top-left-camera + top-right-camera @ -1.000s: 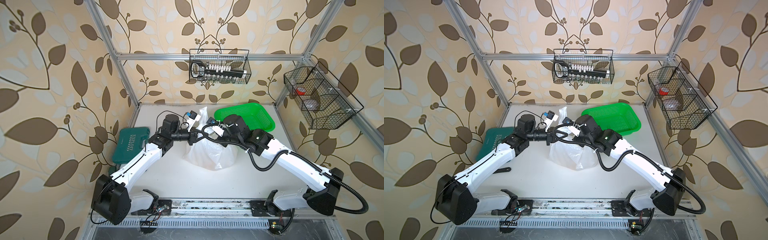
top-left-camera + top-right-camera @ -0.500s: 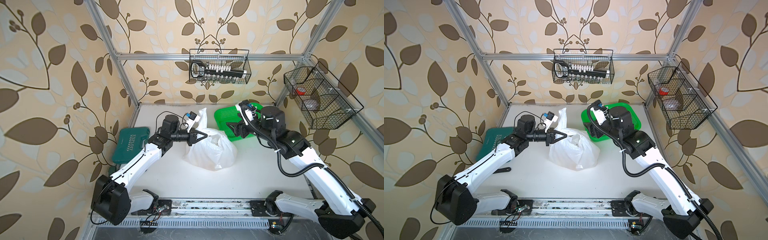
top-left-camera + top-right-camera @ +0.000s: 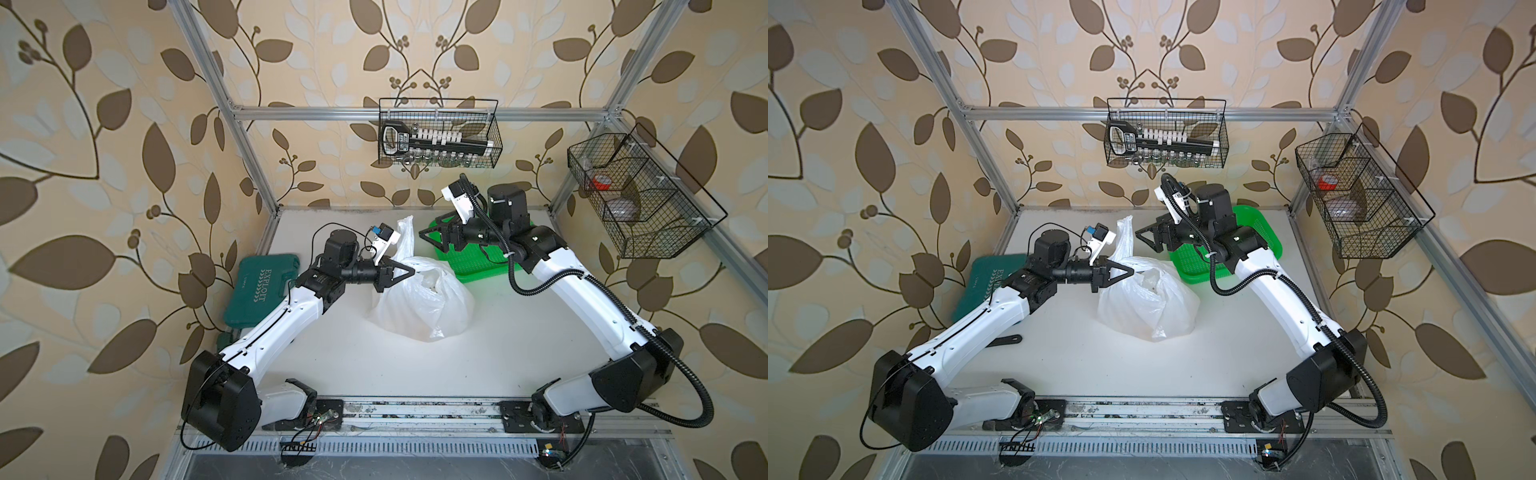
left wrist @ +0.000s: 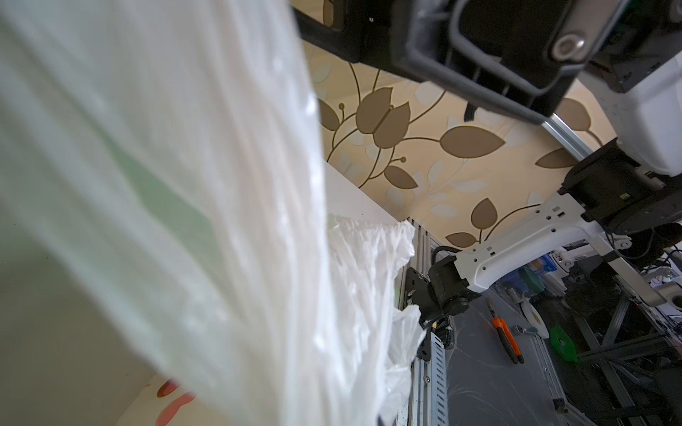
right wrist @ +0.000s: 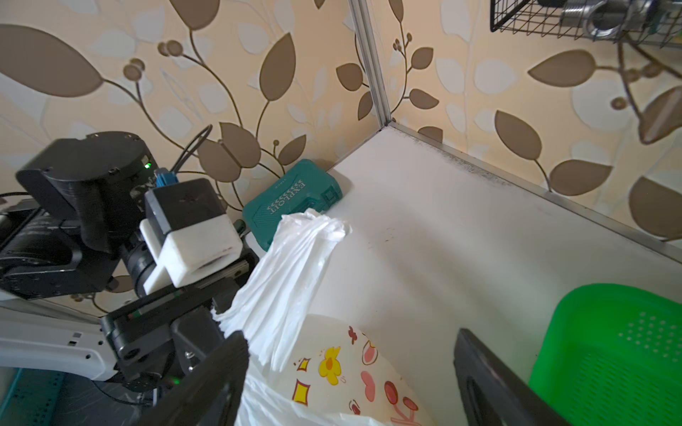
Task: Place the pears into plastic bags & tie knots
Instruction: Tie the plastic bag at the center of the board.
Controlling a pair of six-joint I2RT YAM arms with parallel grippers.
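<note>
**Knot not yet tied, one handle pinched**

The left gripper (image 3: 409, 271) is pressed together on the handle (image 5: 291, 265) of the plastic bag (image 3: 424, 303), which sits in the middle of the worktop (image 3: 374, 365). The handle's end stands upright above the jaws. No pears show; presumably they are inside. The right gripper (image 3: 432, 235) hangs spread and empty over the edge of the green basket (image 3: 478, 266), apart from the bag. No knot is visible, so tying looks to be the step in hand: next the right gripper must catch the free handle end and cross it. The left wrist camera (image 5: 192, 228) crowds that approach; the green tool case (image 3: 262, 291) lies well clear
</note>
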